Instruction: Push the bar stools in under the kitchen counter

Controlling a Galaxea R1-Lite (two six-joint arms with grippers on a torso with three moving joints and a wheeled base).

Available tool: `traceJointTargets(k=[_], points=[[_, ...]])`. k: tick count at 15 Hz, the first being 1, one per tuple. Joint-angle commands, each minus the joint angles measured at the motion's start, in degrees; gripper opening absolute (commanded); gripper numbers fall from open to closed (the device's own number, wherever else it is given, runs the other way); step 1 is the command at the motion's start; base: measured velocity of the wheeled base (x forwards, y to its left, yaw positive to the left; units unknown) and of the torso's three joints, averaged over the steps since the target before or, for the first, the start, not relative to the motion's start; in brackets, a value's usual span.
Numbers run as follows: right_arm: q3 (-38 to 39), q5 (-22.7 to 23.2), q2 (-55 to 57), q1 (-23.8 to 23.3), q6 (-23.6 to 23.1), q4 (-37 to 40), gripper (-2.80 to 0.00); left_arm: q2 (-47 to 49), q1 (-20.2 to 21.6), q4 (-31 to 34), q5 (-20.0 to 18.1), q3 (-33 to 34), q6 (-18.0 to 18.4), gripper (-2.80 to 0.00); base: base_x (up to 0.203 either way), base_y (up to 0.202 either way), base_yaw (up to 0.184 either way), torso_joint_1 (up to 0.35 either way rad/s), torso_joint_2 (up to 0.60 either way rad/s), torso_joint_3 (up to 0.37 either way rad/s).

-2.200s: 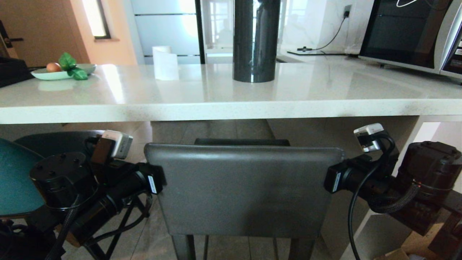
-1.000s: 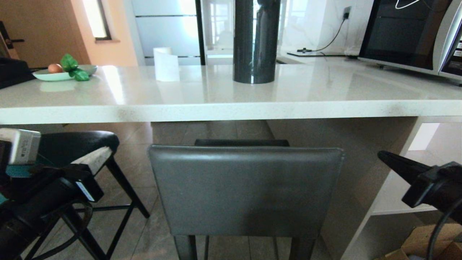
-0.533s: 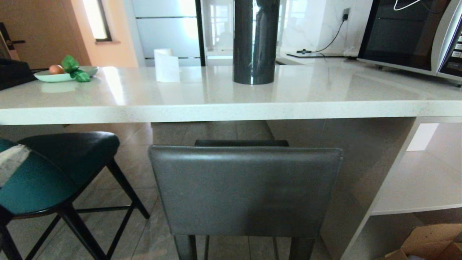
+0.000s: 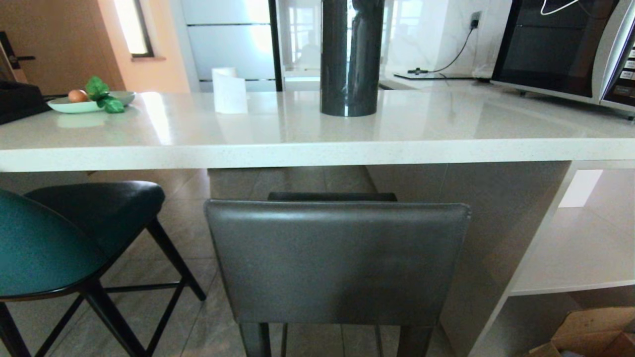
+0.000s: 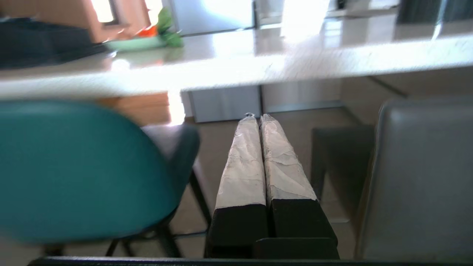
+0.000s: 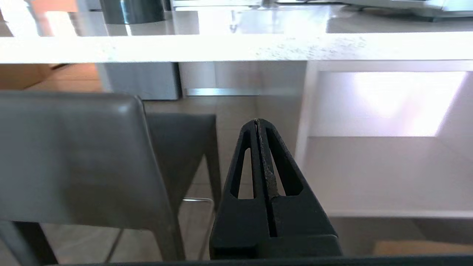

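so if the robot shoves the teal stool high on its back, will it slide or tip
The teal stool likely tips rather than slides if pushed high: it is tall on thin splayed black legs. Its rounded back could let a shut left pincer skid off sideways. Pushing lower, near the seat, seems safer.

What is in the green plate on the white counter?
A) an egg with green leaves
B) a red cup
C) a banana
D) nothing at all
A: the green plate at the counter's far left end holds a brownish egg beside green leaves.
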Motion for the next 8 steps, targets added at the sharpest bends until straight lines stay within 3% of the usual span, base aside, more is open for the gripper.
traceJointTargets(k=[1,5,8], points=[[1.8,2.0,-7.9,-2.8,-0.6,1.8,-2.80,-9.3,0.7,3.4,-0.1,3.8,0.3,-2.80,0.000,0.000,0.000,0.000,0.00,0.000],[5.6,6.3,-19.9,-4.8,-2.7,11.8,-2.80,-21.0,-1.0,7.4,-2.8,13.1,1.5,-2.80,0.000,0.000,0.000,0.000,0.00,0.000],[16.0,7.7,-20.0,-5.1,-4.4,10.8,-2.80,-22.7,-1.5,6.6,-2.4,22.9,2.8,-2.80,0.000,0.000,0.000,0.000,0.00,0.000]])
